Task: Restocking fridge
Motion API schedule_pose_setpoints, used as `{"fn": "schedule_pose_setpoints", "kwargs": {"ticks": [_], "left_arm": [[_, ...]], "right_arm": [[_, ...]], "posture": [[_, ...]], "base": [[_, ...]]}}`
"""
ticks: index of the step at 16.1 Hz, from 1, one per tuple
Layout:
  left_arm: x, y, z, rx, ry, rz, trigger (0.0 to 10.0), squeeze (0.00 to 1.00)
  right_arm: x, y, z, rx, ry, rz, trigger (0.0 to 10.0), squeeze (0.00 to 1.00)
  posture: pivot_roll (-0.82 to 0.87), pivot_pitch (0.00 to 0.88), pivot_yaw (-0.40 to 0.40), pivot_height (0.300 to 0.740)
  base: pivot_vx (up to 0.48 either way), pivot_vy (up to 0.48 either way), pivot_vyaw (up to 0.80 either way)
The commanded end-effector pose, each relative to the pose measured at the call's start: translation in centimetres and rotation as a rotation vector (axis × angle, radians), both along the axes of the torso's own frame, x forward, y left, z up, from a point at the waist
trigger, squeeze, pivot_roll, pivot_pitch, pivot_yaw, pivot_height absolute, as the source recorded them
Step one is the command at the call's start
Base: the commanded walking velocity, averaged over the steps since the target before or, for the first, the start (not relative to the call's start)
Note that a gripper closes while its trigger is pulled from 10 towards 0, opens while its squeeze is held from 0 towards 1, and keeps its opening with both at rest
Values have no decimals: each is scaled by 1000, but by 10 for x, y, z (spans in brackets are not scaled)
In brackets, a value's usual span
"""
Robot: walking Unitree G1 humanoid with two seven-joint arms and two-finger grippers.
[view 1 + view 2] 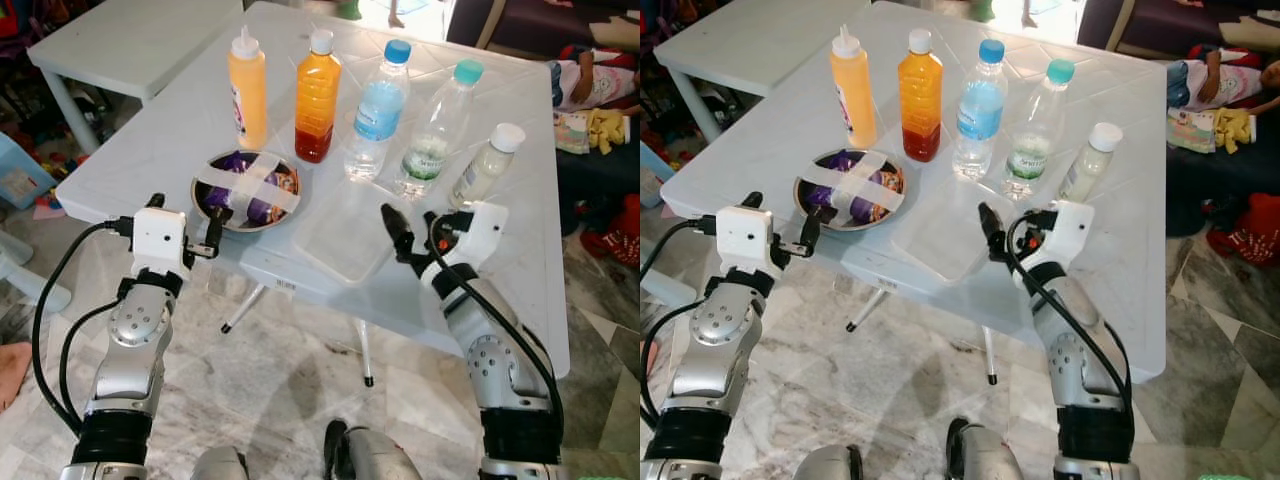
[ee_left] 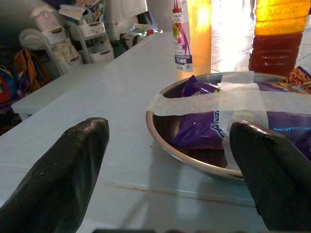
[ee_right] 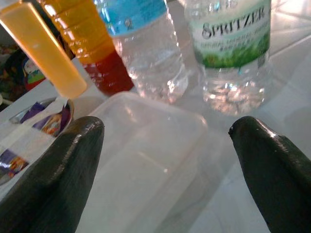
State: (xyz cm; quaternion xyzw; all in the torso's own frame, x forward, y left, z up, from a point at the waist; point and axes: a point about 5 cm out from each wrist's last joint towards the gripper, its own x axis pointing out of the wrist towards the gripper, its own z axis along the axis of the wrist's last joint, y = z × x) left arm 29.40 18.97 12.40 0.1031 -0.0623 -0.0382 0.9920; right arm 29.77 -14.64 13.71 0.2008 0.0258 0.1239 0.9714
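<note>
A white table (image 1: 190, 150) is seen across the upper middle of the frame. Five bottles are lined up on it, from upper left to right: a yellow squeeze bottle (image 1: 247, 88), an orange juice bottle (image 1: 317, 97), a water bottle with a blue cap (image 1: 379, 110), a water bottle with a green cap (image 1: 437, 131) and a small bottle with a white cap (image 1: 486, 165). Below them, near the table's front edge, a taped metal bowl of snack packets (image 1: 246, 190) is set, with a clear plastic box (image 1: 348, 232) just beside it on the right. The left gripper (image 1: 212, 232) is held at the bowl's near rim, fingers apart. The right gripper (image 3: 165, 165) is held at the box, fingers apart too.
</note>
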Motion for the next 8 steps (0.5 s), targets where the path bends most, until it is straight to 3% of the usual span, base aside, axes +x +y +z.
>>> {"fn": "schedule_pose_setpoints", "kwargs": {"ticks": [1,5,6,8], "left_arm": [[-1,-1,-2,11,5,-2,10000,0],[-1,0,-1,12,1,-1,10000,0],[0,0,0,13,0,-1,10000,0],[2,0,0,12,-1,-5,10000,0]], "right_arm": [[1,-2,2,-9,-10,-6,10000,0],[-18,18,7,53,-9,46,10000,0],[-30,23,10,73,-4,58,10000,0],[-38,24,15,87,-2,58,10000,0]], "posture": [[1,143,-49,740],[-2,139,-49,740],[-7,138,-47,740],[-13,135,-44,740]], "base": [[0,0,0],[0,0,0],[0,0,0],[0,0,0]]}}
